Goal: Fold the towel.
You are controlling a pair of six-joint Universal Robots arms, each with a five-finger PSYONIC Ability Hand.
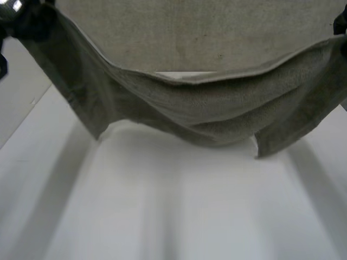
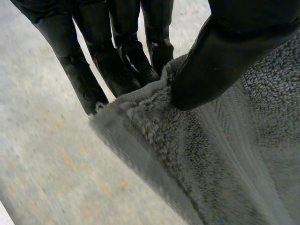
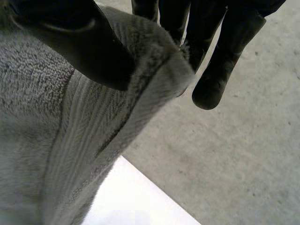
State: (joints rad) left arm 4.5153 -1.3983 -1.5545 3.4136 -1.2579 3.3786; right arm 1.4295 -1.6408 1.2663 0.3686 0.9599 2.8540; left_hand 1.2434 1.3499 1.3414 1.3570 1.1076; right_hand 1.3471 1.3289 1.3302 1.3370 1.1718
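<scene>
The white table (image 1: 162,216) is seen spread out below in the head view, and a grey concrete floor (image 1: 206,32) is seen beyond its far edge. A grey-green terry towel (image 1: 217,108) is held up over the table. It is stretched between the two hands and sags in the middle, so that a deep fold is formed along its lower part. Two loose corners are seen hanging below the fold, one toward each side. Whether the lowest part of the towel touches the table cannot be told.

The left hand (image 2: 206,70) is closed on an upper corner of the towel at the left. In the left wrist view the hemmed edge is pinched between the thumb, laid on the pile side, and the straight fingers (image 2: 79,79) behind the cloth.

The right hand (image 3: 89,51) is closed in the same way on the opposite upper corner. In the right wrist view the ribbed border of the towel is pressed by the thumb against the fingers (image 3: 215,79), whose tips are seen past the hem. A strip of the table is seen beneath that corner.
</scene>
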